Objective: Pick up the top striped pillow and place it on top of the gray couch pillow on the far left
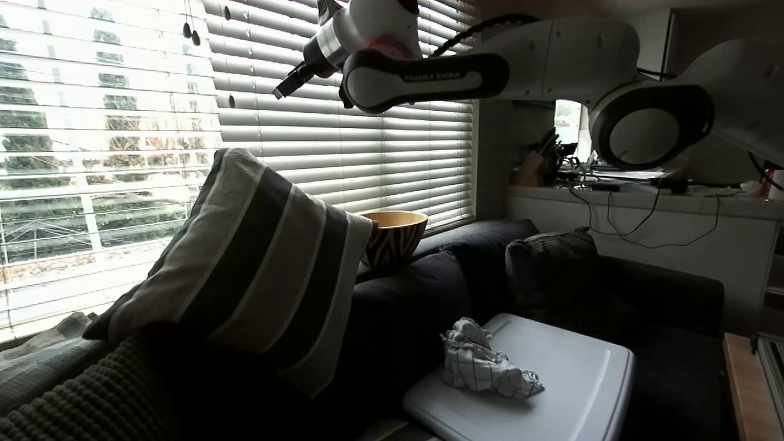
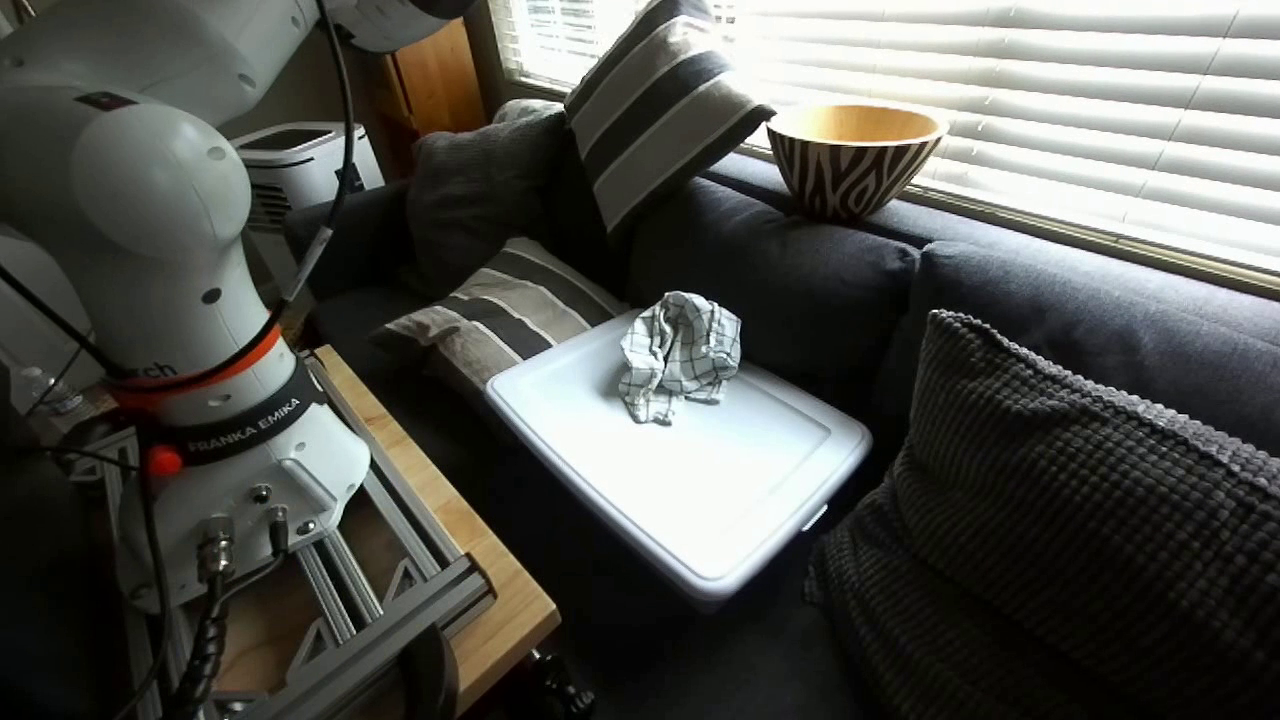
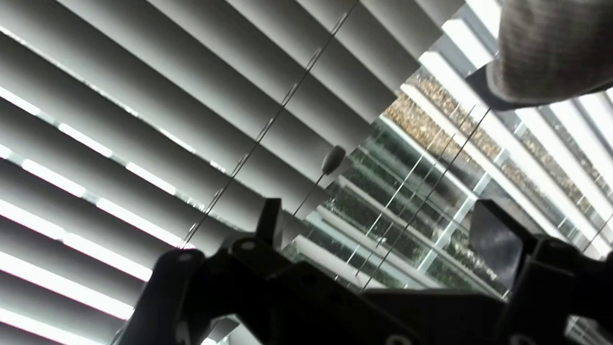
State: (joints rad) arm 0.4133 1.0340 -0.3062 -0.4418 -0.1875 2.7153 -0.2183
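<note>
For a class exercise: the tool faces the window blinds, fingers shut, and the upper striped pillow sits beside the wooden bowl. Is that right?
No: the wrist view shows the tool open, fingers apart. It faces the window blinds, and the upper striped pillow sits beside the wooden bowl.

room above striped pillow [image 1: 275,263], bowl [image 1: 397,244] beside

Couch [image 2: 780,255]: ribbed cushion [image 1: 92,392], lower striped pillow [image 2: 525,300]

Top striped pillow [image 1: 264,260], matt cloth
</note>
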